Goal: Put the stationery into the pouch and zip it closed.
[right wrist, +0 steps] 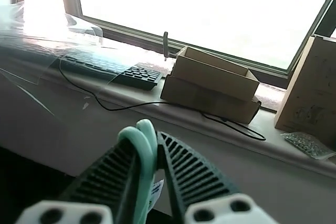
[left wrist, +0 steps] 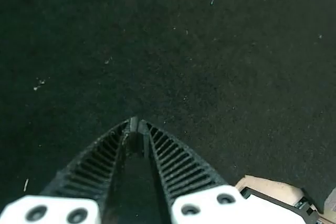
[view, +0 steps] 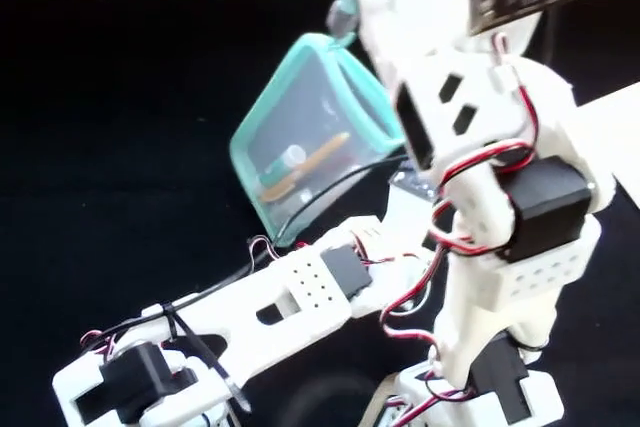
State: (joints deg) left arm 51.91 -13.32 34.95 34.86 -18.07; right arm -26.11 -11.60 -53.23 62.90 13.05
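The pouch [view: 310,137] is clear plastic with a teal border and hangs tilted above the black table [view: 120,127]. Inside it lie a tan pencil-like stick [view: 305,167] and a small white item [view: 291,155]. My right gripper [right wrist: 148,132] is shut on the pouch's teal edge [right wrist: 143,145] and holds it up at the top of the high view; the white right arm [view: 470,117] rises there. My left gripper [left wrist: 134,125] is shut on nothing, pointing down at bare black tabletop. The left arm [view: 260,307] lies low at the front.
Behind the lifted pouch, the right wrist view looks at a window sill with cardboard boxes [right wrist: 210,85], a keyboard [right wrist: 134,74] and a cable. A white sheet [view: 620,137] lies at the table's right edge. A tan-edged part [left wrist: 270,190] sits beside the left gripper.
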